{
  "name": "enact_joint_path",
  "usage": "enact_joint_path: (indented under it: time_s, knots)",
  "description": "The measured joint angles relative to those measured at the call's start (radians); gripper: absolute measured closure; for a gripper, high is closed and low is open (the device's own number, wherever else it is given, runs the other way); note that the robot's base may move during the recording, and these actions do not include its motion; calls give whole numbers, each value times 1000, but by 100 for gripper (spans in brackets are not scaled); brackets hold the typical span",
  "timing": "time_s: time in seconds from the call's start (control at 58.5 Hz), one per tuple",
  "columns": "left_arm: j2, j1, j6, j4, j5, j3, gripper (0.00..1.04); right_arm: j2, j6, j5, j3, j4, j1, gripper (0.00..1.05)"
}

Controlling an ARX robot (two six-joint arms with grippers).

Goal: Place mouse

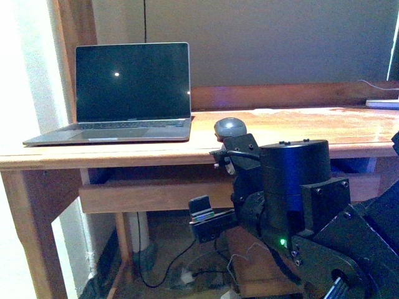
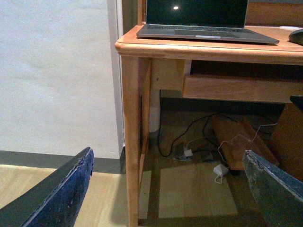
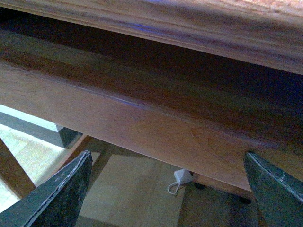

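**Mouse on desk top, both grippers spread and empty**

Mouse (image 1: 230, 127) lies on the wooden desk (image 1: 293, 128), near its front edge and just beside the laptop (image 1: 121, 93). You will find it in the front view directly above the right arm's forward linkage, which partly hides its lower edge. In the left wrist view only a dark sliver of it shows at the far edge of the desk top (image 2: 297, 36).

Right gripper (image 3: 165, 198): you can see both fingers wide apart with nothing between them. It faces the front of the desk rail, so the mouse sits above it on the top surface and out of its own view.

Left gripper (image 2: 170, 194): fingers likewise spread, holding nothing. It sits low, facing the desk's corner leg (image 2: 131, 142), with the mouse well apart from it, higher up and across the desk top beyond the laptop.

Cables (image 2: 199, 142) lie on the floor under the desk.
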Motion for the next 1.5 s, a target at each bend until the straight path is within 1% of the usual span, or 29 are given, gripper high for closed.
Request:
enact_joint_path:
  time_s: [0.205,0.393,0.427,0.547,0.649,0.718,0.837,0.974,1.094,1.145,1.213,1.264,1.299,1.435,1.504]
  knots:
    - [0,0,0,0,0,0,8,13,2,26,21,-14,3,7]
    - [0,0,0,0,0,0,8,9,11,18,17,-11,-2,7]
    - [0,0,0,0,0,0,8,2,20,10,8,-4,-10,7]
    - [0,0,0,0,0,0,8,-75,83,0,-76,23,-83,7]
    - [0,0,0,0,0,0,8,-179,130,-22,-177,48,-145,7]
    - [0,0,0,0,0,0,8,-276,150,-34,-285,95,-185,7]
    - [0,0,0,0,0,0,8,-439,174,-100,-484,149,-235,7]
    - [0,0,0,0,0,0,8,-620,219,-164,-676,166,-302,7]
    - [0,0,0,0,0,0,8,-822,267,-229,-839,140,-359,7]
    - [0,0,0,0,0,0,8,-964,303,-273,-933,89,-389,7]
    - [0,0,0,0,0,0,8,-1102,329,-299,-1005,15,-409,7]
    - [0,0,0,0,0,0,8,-1315,338,-311,-1081,-128,-420,7]
    - [0,0,0,0,0,0,8,-1405,341,-318,-1101,-196,-421,7]
    - [0,0,0,0,0,0,8,-1884,344,-343,-1108,-599,-432,7]
    - [0,0,0,0,0,0,8,-2084,346,-373,-1114,-721,-455,7]
